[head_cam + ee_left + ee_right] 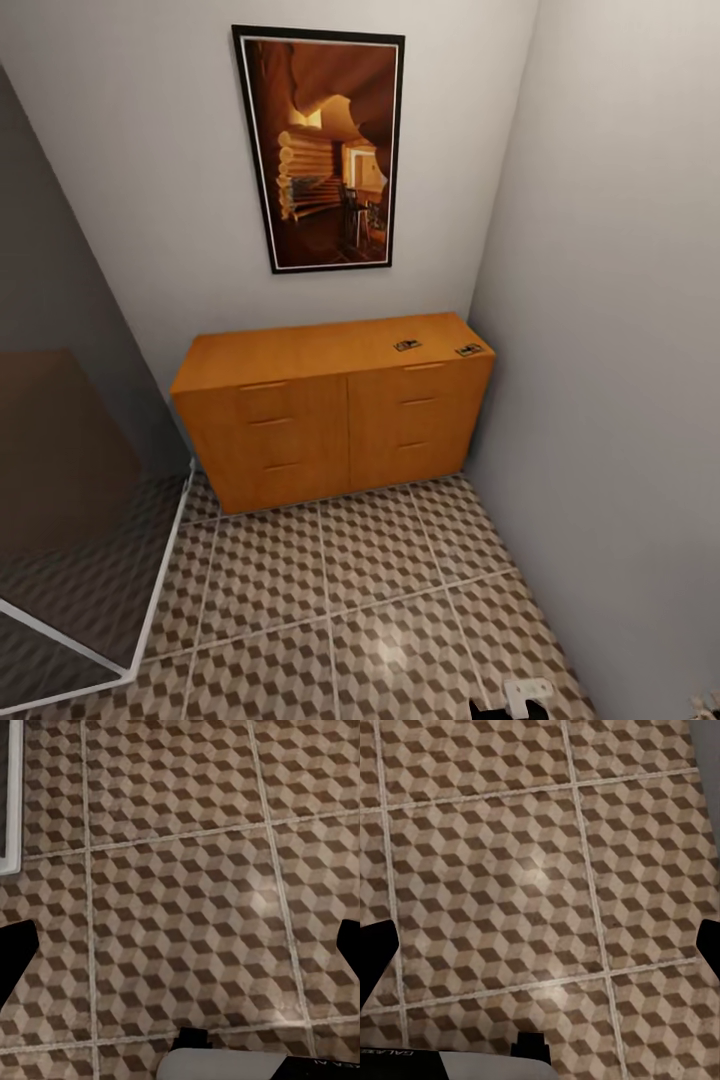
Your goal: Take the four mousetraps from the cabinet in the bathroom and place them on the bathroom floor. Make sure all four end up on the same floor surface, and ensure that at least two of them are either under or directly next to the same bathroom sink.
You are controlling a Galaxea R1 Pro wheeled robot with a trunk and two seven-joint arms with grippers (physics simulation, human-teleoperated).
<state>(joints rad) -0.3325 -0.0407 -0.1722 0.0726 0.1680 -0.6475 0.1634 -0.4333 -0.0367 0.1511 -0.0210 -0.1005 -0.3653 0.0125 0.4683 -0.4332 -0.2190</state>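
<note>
Orange-brown wooden six-drawer cabinet (335, 410) stands far ahead of both fingers, with two small dark flat mousetraps (407, 346) visible on its top, near its right end. Left fingers (180, 945) and right fingers (540, 945) hang wide and empty over the cube-patterned tiled bathroom floor (380, 600), so I judge two traps already placed.

Two small flat dark mousetraps (407, 345) (468, 350) lie near the right end of the wide orange-brown wooden cabinet's (300, 430) top, which stands on the cube-patterned tiled bathroom floor (350, 590) against the back wall.
</note>
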